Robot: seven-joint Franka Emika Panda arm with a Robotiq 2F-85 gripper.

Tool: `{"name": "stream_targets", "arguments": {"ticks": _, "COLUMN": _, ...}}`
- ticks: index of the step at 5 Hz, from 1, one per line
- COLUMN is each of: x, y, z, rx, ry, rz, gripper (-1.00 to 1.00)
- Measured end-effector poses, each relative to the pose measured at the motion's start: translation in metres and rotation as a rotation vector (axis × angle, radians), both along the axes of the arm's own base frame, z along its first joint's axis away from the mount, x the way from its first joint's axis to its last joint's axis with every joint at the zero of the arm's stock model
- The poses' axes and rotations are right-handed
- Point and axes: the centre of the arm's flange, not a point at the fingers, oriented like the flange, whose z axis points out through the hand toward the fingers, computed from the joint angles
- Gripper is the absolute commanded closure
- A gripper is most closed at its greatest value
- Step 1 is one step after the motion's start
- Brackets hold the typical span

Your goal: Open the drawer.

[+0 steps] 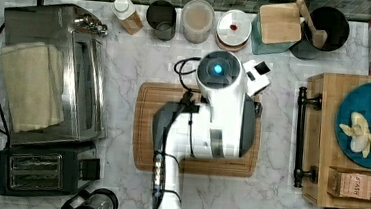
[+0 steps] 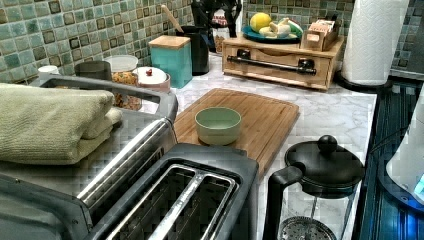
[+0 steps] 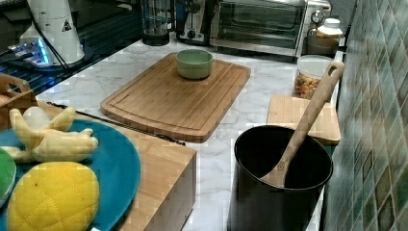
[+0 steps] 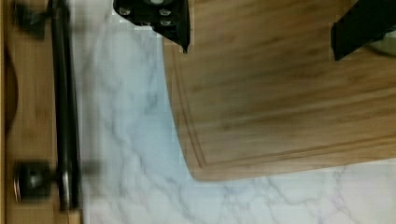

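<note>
The drawer (image 1: 310,139) is the front of a light-wood box at the top view's right, and it sits shut. Its long black bar handle (image 1: 300,136) runs on two posts along the side facing the cutting board. The left view has the same drawer (image 2: 280,70) and handle (image 2: 272,64) at the back of the counter. In the wrist view my gripper (image 4: 261,28) is open, its two black fingers (image 4: 173,23) wide apart above the cutting board's edge. A strip of marble separates it from the handle (image 4: 65,107). My white arm (image 1: 221,102) reaches over the board.
A green bowl (image 2: 217,125) stands on the wooden cutting board (image 2: 260,115). A blue plate (image 1: 357,123) of toy fruit and a tea box rest on the drawer's box. Jars and a black pot (image 1: 324,30) line the back wall. A toaster oven (image 1: 50,74), toaster and French press (image 2: 320,175) stand opposite.
</note>
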Motion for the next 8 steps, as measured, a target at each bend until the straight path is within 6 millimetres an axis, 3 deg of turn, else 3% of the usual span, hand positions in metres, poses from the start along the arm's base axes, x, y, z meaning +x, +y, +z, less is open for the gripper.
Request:
{"name": "stream_targets", "arguments": {"ticks": 1, "x": -0.018, "y": -0.036, "z": -0.008, "rx": 0.021, "ry": -0.059, "rz": 0.125, "gripper": -1.0}}
{"name": "stream_targets", "arguments": {"ticks": 3, "x": -0.053, "y": -0.135, "z": -0.021, "rx": 0.027, "ry": -0.009, "rz": 0.094, "gripper": -1.0}}
{"name": "stream_targets", "arguments": {"ticks": 4, "x": -0.064, "y": -0.171, "z": -0.017, "rx": 0.015, "ry": -0.025, "rz": 0.104, "gripper": -1.0}}
{"name": "stream_targets", "arguments": {"ticks": 5, "x": -0.067, "y": -0.189, "z": -0.012, "rx": -0.007, "ry": -0.074, "rz": 0.085, "gripper": -1.0}}
{"name": "stream_targets", "arguments": {"ticks": 7, "x": -0.056, "y": -0.189, "z": -0.008, "rx": -0.05, "ry": -0.174, "rz": 0.141, "gripper": -1.0}}
{"name": "stream_targets", "arguments": {"ticks": 8, "x": -0.047, "y": -0.188, "z": -0.011, "rx": -0.067, "ry": -0.198, "rz": 0.264, "gripper": -1.0}}
